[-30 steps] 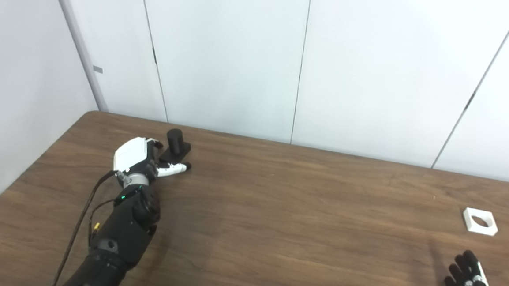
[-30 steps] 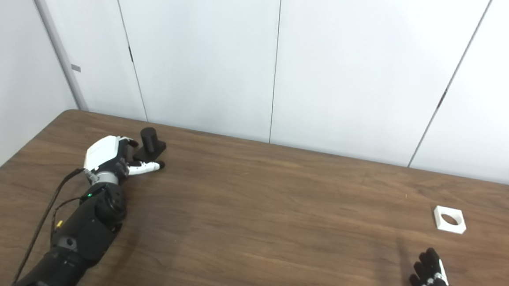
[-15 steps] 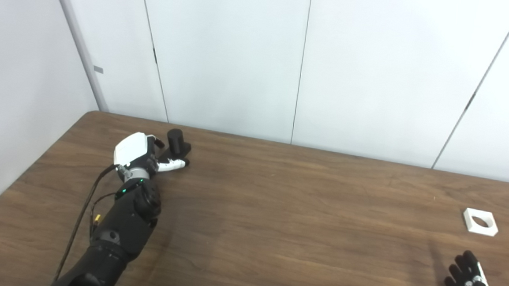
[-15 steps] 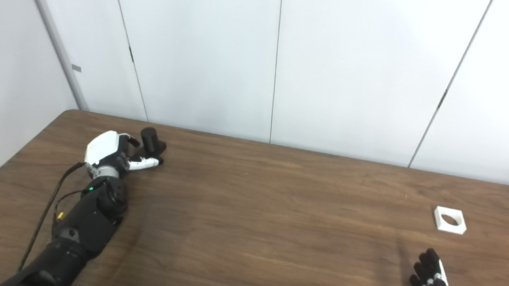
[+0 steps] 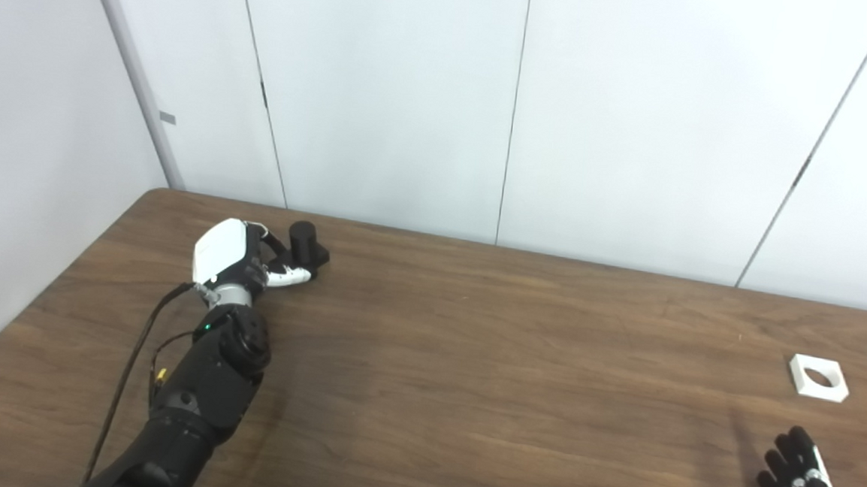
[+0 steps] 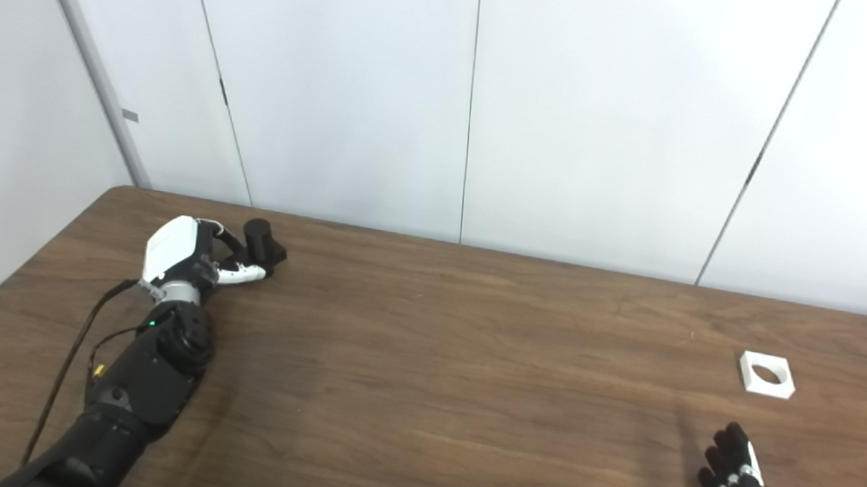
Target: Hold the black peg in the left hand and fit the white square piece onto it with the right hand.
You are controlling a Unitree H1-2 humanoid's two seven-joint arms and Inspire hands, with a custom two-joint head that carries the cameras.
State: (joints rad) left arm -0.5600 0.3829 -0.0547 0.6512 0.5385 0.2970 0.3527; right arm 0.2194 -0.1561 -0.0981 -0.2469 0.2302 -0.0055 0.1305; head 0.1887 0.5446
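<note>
The black peg (image 5: pixel 303 238) stands on its square base at the table's far left. My left hand (image 5: pixel 231 256) lies right beside it. Its fingers (image 5: pixel 275 242) curve round the far side of the base and its thumb (image 5: pixel 290 275) lies along the near side. The hand has not closed tight and the peg rests on the table. The white square piece (image 5: pixel 817 377), with a round hole, lies flat at the far right. My right hand (image 5: pixel 802 484) rests open at the bottom right corner, a short way in front of the white piece, partly cut off by the picture's edge.
The brown wooden table (image 5: pixel 471 366) ends at a white panelled wall (image 5: pixel 517 105) just behind the peg. A black cable (image 5: pixel 133 361) runs along my left forearm. The table's left edge runs close to that arm.
My left hand has moved forward and closed in around the peg's base. The peg has shifted slightly to the right. The right hand and the white piece have not moved.
</note>
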